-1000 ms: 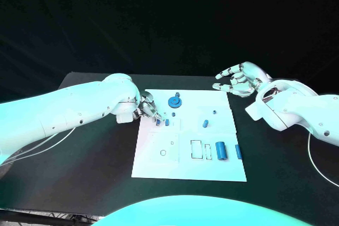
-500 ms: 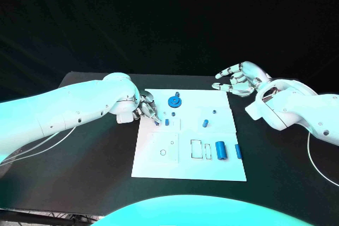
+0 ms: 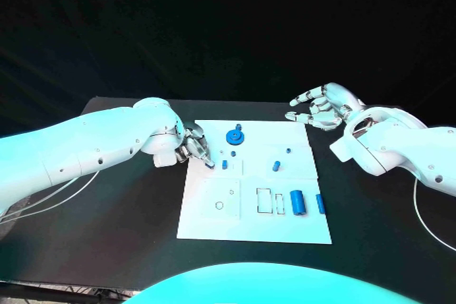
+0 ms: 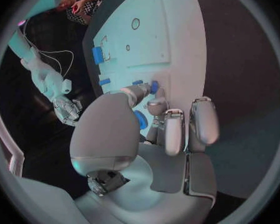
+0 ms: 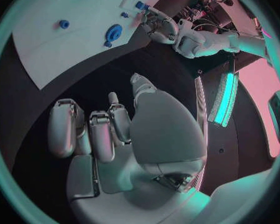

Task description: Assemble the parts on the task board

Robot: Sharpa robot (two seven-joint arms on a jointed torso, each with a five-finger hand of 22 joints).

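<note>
- The flat white rectangular task board (image 3: 255,225) lies in the middle of the black table (image 3: 114,238), and I place everything else by it.
- The left hand (image 3: 198,148) is at the board's far left edge, its silver fingers bunched downward over the board surface; the fingertips (image 4: 151,88) come together right at a small blue peg (image 3: 210,164), though I cannot tell whether they actually pinch it.
- Just beside that, further in on the board, a second small blue peg (image 3: 224,164) stands on the surface.
- A round blue gear-like disc (image 3: 234,137) sits near the board's far edge, with a tiny blue piece (image 3: 238,126) just beyond it.
- A short blue cylinder (image 3: 277,165) lies a little right of the board's centre.
- Toward the board's right side, a longer blue cylinder (image 3: 299,201) lies lengthwise, with a slim blue bar (image 3: 320,204) just beside it, closer to the right edge.
- Outlined rectangular slots (image 3: 263,200) and a small round hole (image 3: 219,204) mark the board's near half.
- The right hand (image 3: 321,107) hovers above the table off the board's far right corner, clear of the board, its fingers loosely curled but apart and holding nothing.
</note>
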